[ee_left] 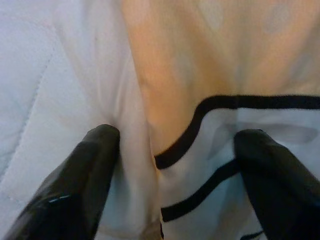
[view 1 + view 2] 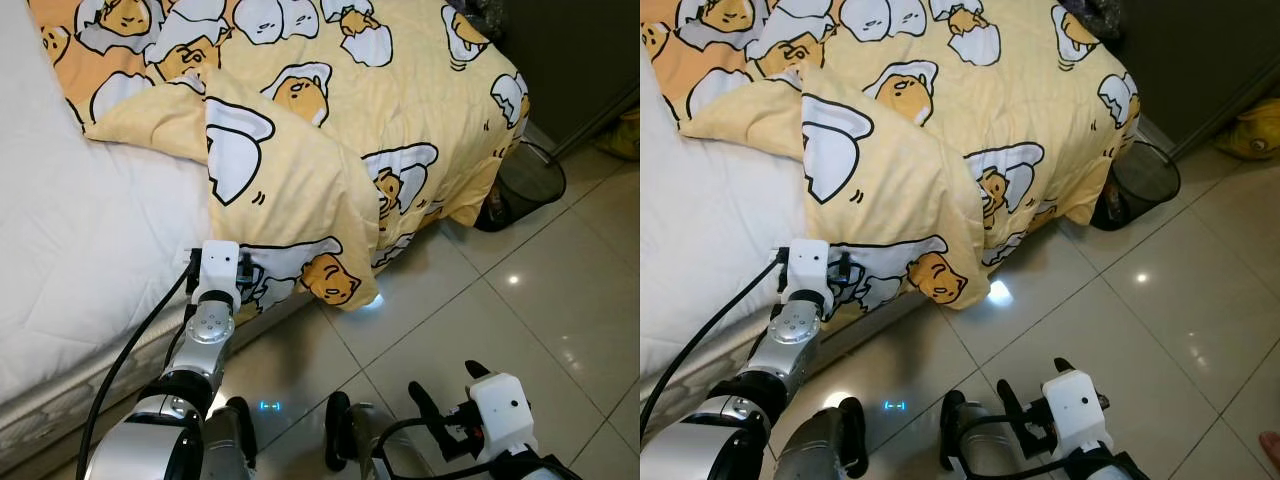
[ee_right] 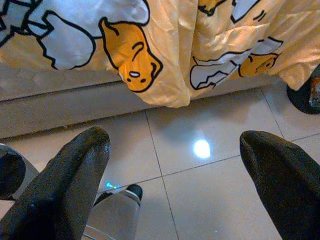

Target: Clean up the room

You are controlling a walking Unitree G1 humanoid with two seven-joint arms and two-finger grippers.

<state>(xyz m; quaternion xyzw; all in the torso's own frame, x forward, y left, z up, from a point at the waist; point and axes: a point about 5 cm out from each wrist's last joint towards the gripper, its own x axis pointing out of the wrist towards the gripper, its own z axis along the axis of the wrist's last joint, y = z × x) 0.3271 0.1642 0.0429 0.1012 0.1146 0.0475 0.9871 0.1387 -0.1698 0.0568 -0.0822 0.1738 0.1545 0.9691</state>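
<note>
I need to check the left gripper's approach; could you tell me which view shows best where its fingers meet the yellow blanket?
The left wrist view: the open fingers straddle the blanket edge on the white mattress. The eye views show the left gripper's fingertips partly hidden.

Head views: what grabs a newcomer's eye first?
The yellow cartoon-print blanket, spilling off the white mattress so that one corner hangs toward the tiled floor. Next, the left gripper, fingers open against the blanket's hanging edge. A black mesh bin stands at the bed's far corner.
</note>
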